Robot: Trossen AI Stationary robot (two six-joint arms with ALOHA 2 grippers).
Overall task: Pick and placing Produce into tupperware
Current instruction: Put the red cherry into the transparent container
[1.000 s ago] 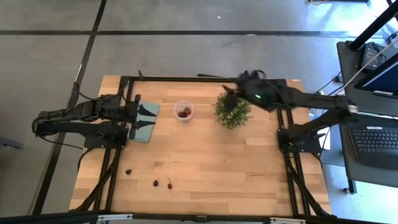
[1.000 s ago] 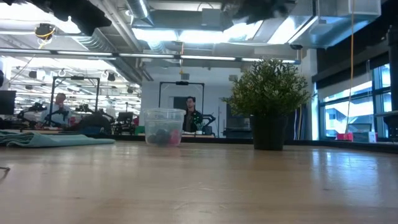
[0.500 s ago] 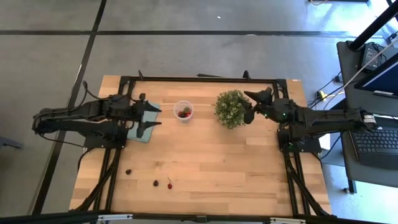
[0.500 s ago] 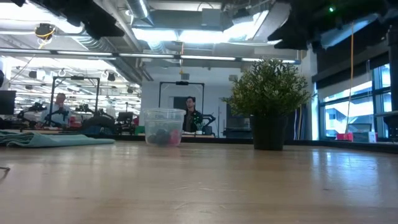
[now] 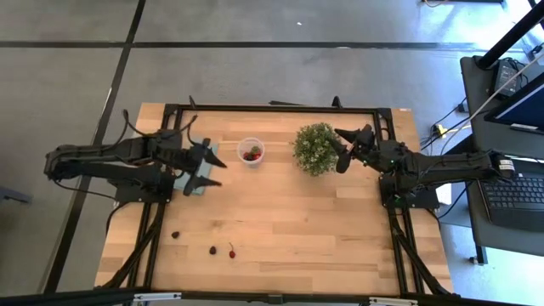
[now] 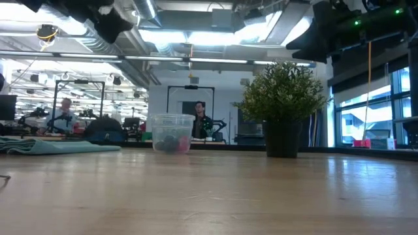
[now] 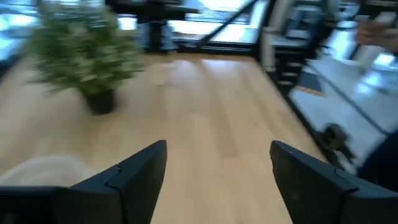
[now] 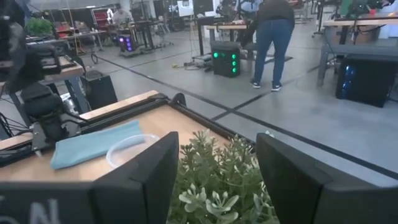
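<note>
The tupperware (image 5: 251, 151), a small clear cup, stands just left of centre on the table with red and dark produce inside; it also shows in the low view (image 6: 173, 141). Three more pieces of produce (image 5: 175, 234) (image 5: 212, 251) (image 5: 231, 251) lie near the front left. My left gripper (image 5: 206, 165) hovers open over the teal cloth, left of the cup, pointing toward it. My right gripper (image 5: 344, 148) hangs open just right of the plant, with nothing between its fingers (image 8: 217, 186).
A bushy potted plant (image 5: 318, 149) stands right of the cup, directly in front of my right gripper. A teal cloth (image 5: 199, 180) lies at the left edge under my left gripper. The table's middle and near right show bare wood (image 5: 306, 229).
My right gripper has come down from above the plant's far side and drawn back toward the table's right edge, now level beside the plant. My left gripper has opened wide and edged toward the table's right, toward the cup.
</note>
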